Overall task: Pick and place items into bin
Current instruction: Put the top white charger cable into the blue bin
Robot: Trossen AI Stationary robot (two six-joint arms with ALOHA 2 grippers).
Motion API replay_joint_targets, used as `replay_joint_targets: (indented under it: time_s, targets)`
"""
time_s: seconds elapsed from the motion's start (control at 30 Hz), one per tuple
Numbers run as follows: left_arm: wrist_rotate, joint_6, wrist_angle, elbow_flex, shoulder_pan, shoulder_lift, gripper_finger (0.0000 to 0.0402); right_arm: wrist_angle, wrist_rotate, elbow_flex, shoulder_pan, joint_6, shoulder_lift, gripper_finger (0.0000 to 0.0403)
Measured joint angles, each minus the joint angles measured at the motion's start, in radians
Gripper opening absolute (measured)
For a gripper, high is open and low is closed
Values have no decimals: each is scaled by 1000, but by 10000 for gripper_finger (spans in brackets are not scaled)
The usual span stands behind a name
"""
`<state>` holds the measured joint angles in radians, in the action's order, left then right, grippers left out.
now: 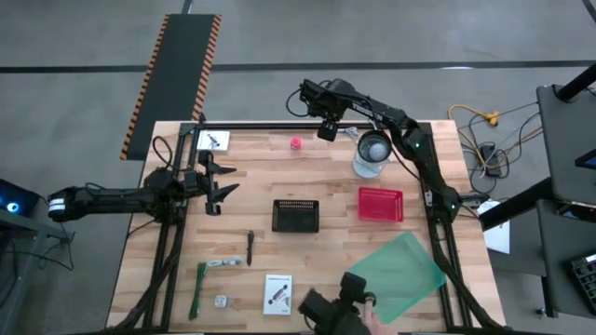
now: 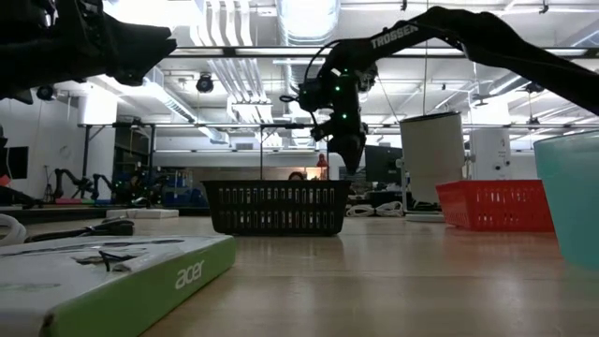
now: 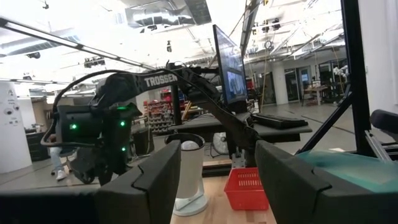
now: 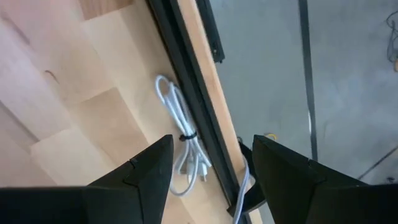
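A green sheet [image 1: 402, 272] lies near a red basket.

place: robotics lab | signs: exposed ceiling ducts [image 2: 309, 19]; other robot arms [image 2: 70, 183] behind

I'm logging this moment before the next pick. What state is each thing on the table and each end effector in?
Left end effector: open, empty, raised over the table's left side.
Right end effector: open, empty, above the coiled white cable.
Coiled white cable: tied in a bundle, lying flat by the table's edge rail.
Black basket: upright, seems empty.
Red basket: upright, seems empty.
Pink cube: on the table, untouched.
Green strip tool: lying flat.
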<state>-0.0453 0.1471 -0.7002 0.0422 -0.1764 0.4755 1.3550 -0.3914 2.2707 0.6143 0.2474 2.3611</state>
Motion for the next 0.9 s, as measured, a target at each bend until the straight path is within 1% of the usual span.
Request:
replay_joint_targets:
  time_s: [0.13, 0.2, 0.47, 0.77, 0.9]
  targets:
    - [0, 0, 0, 0, 0, 0, 192, -1, 124, -2, 8, 22, -2, 205]
    - [0, 0, 0, 0, 0, 0, 192, -2, 146, -2, 9, 22, -4, 205]
    - [0, 0, 0, 0, 0, 0, 192, -9, 148, -22, 13, 17, -4, 205]
    - [0, 0, 0, 0, 0, 0, 192, -36, 145, -74, 13, 18, -3, 206]
    - [0, 0, 0, 0, 0, 0, 192, -60, 94, -79, 15, -9, -3, 206]
